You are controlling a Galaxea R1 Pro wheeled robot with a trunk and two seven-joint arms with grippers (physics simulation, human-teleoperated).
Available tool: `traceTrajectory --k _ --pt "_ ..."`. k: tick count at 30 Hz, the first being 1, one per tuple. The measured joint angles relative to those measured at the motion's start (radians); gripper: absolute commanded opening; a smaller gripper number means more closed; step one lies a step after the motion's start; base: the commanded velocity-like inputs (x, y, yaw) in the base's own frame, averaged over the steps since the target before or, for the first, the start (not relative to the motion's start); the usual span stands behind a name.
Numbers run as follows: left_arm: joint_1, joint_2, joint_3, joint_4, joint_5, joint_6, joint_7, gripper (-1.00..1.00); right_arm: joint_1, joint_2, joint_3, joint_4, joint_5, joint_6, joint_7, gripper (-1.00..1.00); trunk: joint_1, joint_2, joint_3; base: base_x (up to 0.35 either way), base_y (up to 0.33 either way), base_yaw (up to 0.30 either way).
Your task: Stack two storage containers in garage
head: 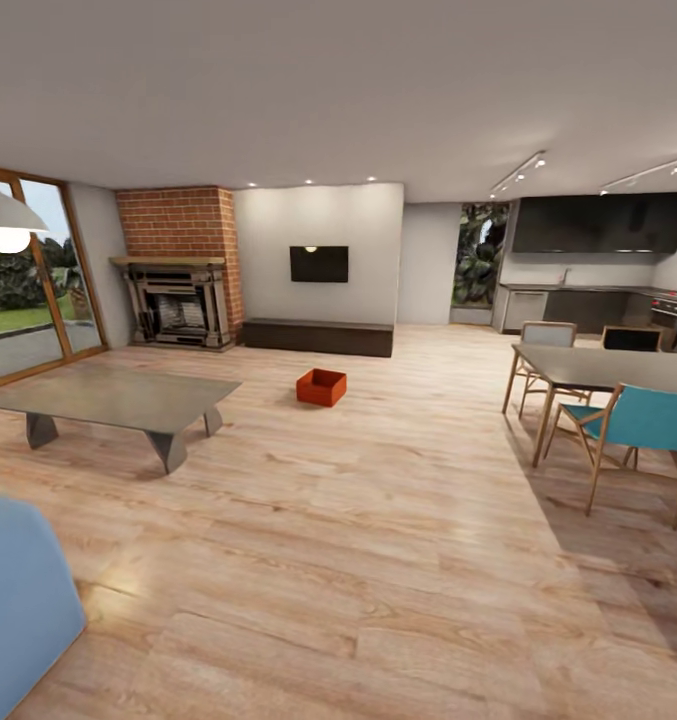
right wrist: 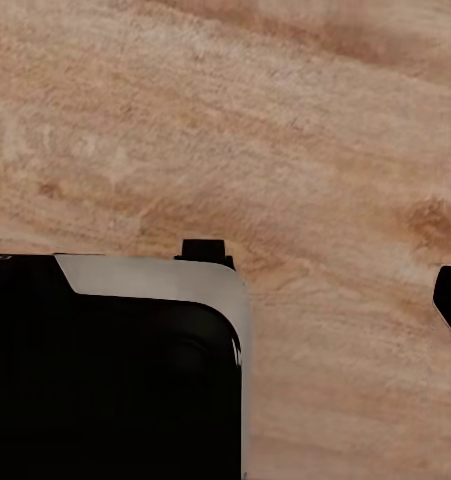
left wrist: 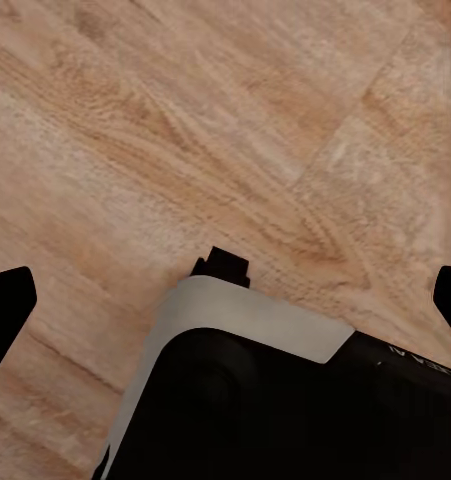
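One storage container [head: 321, 387] shows, an orange-red open bin sitting on the pale wood-plank floor [head: 378, 560] of the living room, out in front of the long low dark cabinet [head: 318, 337] and to the right of the grey coffee table [head: 118, 398]. I judge the task is at its start: the robot is well apart from the bin and must drive up to it before any grasp. Next it needs to close that gap and bring an arm down beside the bin. Both wrist views look down at bare planks past the robot's dark body. The left tool [left wrist: 225, 290] stands released, its tips wide apart; the right tool's state I cannot tell.
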Motion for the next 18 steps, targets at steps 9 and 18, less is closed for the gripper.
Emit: traceTrajectory --k 9,18 --pt "0.0 -0.001 0.0 0.0 0.0 0.0 0.0 1.0 0.0 0.0 0.0 0.0 0.0 0.0 0.0 1.0 0.0 0.0 0.0 0.322 0.0 0.0" --pt "0.0 -0.001 0.0 0.0 -0.001 -0.001 0.0 1.0 0.0 0.0 0.001 0.0 0.0 0.0 0.0 1.0 0.0 0.0 0.0 0.322 0.0 0.0"
